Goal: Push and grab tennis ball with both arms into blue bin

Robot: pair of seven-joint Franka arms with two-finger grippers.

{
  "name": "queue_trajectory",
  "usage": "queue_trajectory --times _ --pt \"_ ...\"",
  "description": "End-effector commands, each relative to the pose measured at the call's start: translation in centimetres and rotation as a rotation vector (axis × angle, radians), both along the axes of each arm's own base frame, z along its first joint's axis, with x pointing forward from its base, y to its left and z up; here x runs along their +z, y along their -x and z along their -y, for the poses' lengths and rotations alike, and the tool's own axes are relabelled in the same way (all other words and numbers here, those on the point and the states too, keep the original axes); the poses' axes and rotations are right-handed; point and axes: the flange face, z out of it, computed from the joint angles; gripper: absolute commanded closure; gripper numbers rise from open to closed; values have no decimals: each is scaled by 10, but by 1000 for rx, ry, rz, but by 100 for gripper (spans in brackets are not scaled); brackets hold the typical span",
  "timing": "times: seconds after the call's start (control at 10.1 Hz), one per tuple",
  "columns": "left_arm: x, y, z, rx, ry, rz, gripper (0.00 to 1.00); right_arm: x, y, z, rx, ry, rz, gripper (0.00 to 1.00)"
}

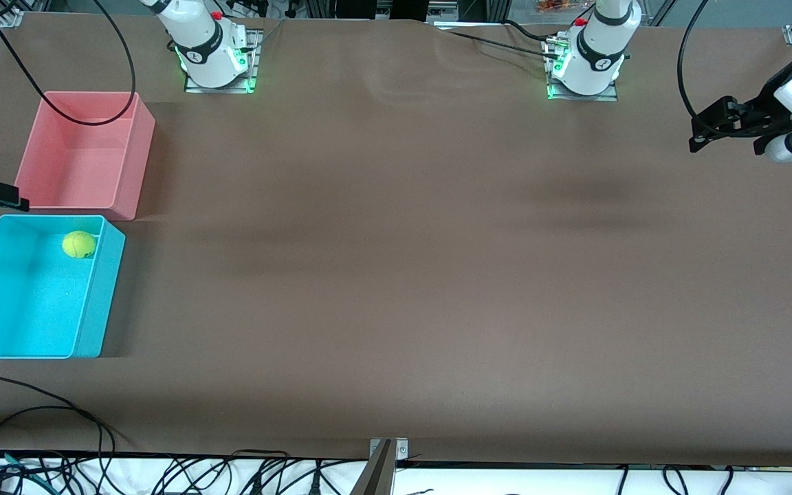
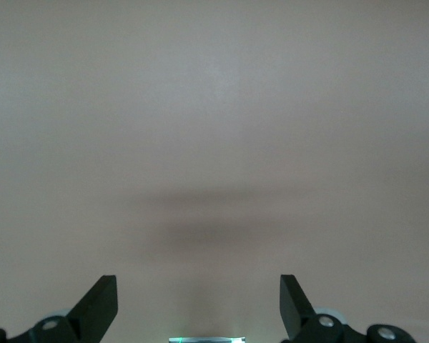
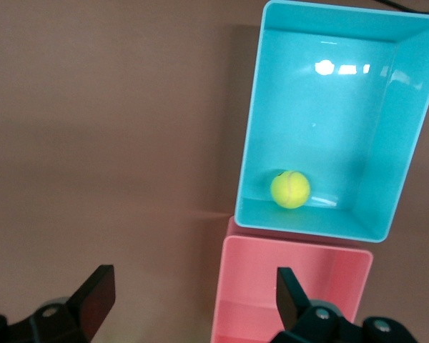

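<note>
The left gripper (image 1: 702, 134) hangs over the left arm's end of the bench (image 1: 396, 275), jaws spread and empty. The right gripper (image 3: 193, 304) hangs above the bins, jaws also spread. The fuzzy yellow-green ball (image 1: 79, 244) sits in the blue bin (image 1: 104, 289), in the corner beside the pink bin (image 1: 131, 172).

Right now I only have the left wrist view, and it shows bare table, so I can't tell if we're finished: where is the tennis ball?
Observer: The tennis ball lies inside the blue bin, close to the wall next to the pink bin.
Operator: Is the right hand holding anything?
Observer: No. The right hand is open and empty, up above the two bins.
Operator: Where is my hand over the table?
Observer: The left hand hangs over the left arm's end of the table, well apart from both bins.
</note>
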Motion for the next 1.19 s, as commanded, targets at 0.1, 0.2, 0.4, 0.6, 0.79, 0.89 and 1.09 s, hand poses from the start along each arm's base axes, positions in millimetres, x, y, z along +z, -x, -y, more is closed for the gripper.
queue_trajectory --times 0.1,0.2,0.4,0.6,0.79,0.89,1.09 --pt "5 -2 2 6 15 -6 0 40 21 -68 -131 25 32 0" --pt "5 -2 2 6 15 -6 0 32 24 -82 -121 19 50 0" --pt "5 -2 2 7 13 -4 0 34 48 -86 -183 9 135 0" --pt "5 -3 1 7 15 -5 0 30 55 -105 -159 14 116 0" --pt "5 -2 2 6 15 -5 0 43 63 -85 -182 17 139 0" --pt "5 -2 2 7 16 -5 0 49 76 -84 -188 19 151 0" --pt "5 -2 2 6 15 -5 0 46 95 -98 -153 59 141 0"
